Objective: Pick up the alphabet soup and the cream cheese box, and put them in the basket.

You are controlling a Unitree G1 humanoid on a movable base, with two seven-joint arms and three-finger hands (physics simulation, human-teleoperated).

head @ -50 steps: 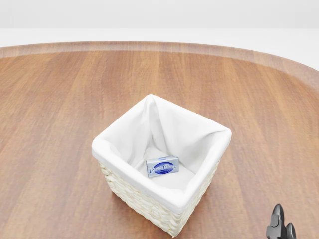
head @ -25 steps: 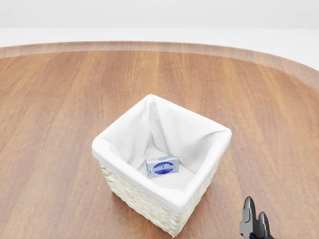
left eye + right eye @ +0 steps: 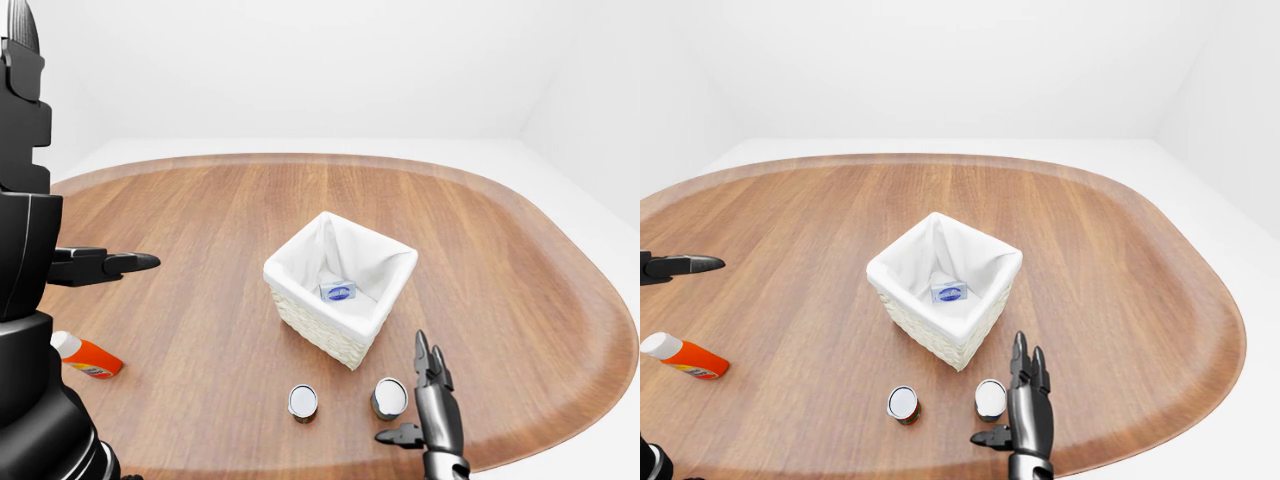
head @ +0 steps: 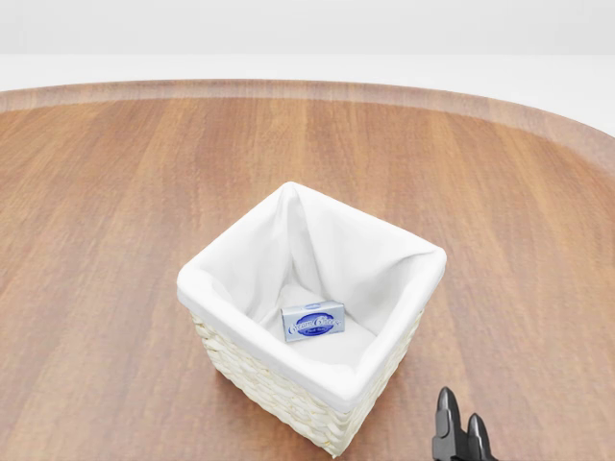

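In the left-eye view, the cream cheese box (image 3: 338, 291) lies inside the basket (image 3: 300, 315). Two cans stand just below the basket; I cannot tell which is the alphabet soup. The right can (image 3: 390, 397) is just left of the right hand (image 3: 428, 405), whose fingers are spread apart. The left hand (image 3: 105, 264) is far left of the basket; I cannot tell how its fingers stand.

In the head view, only fingertips (image 4: 445, 415) show, at the bottom edge to the right of the basket.

In the right-eye view, the right hand is nearer both cans.

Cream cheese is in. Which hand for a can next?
Right, probably. The right hand is open beside the nearer can below the basket. The left hand is far off at the view's left edge, away from both cans.
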